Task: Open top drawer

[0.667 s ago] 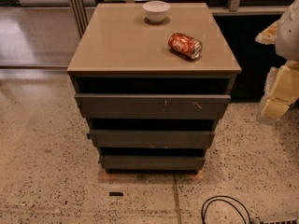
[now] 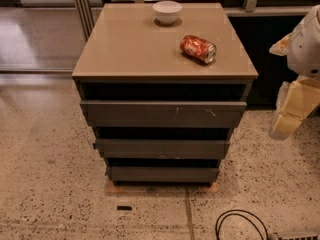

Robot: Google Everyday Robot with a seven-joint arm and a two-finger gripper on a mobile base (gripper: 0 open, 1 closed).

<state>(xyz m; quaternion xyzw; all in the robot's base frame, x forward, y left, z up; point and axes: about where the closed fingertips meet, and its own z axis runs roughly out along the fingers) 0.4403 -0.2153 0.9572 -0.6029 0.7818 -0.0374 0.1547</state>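
at the right edge of view, the pale end effector (image 2: 284, 124) hangs low; whether it is released or clenched i cannot tell. the top drawer (image 2: 150, 115) lies to its left, near and roughly level, just under the tan surface (image 2: 130, 49), its flat scratched front facing the camera, long axis running left to right

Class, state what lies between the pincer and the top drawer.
Nothing: in the camera view the pincer hangs right of the top drawer, apart from it, with only dark background and bare speckled floor between.
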